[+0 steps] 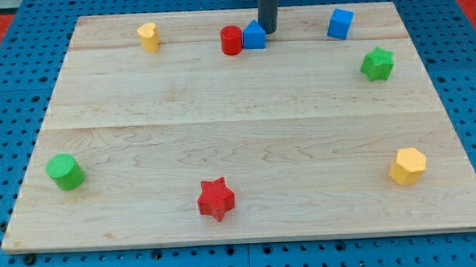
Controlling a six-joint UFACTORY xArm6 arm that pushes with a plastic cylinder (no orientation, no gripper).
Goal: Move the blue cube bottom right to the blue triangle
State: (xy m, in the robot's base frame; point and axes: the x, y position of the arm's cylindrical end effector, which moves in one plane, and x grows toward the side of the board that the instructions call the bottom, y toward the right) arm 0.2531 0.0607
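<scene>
The blue cube (339, 23) sits near the view's top right of the wooden board (246, 141). The blue triangle (254, 35) sits at the top centre, touching a red cylinder (231, 40) on its left. My tip (268, 31) is at the triangle's right side, touching or almost touching it. The cube lies well to the right of the tip, apart from it.
A yellow heart-like block (148, 37) is at top left. A green star (377, 64) is at right, below the cube. A yellow hexagon (408, 165) is at bottom right, a red star (216, 199) at bottom centre, a green cylinder (65, 172) at bottom left.
</scene>
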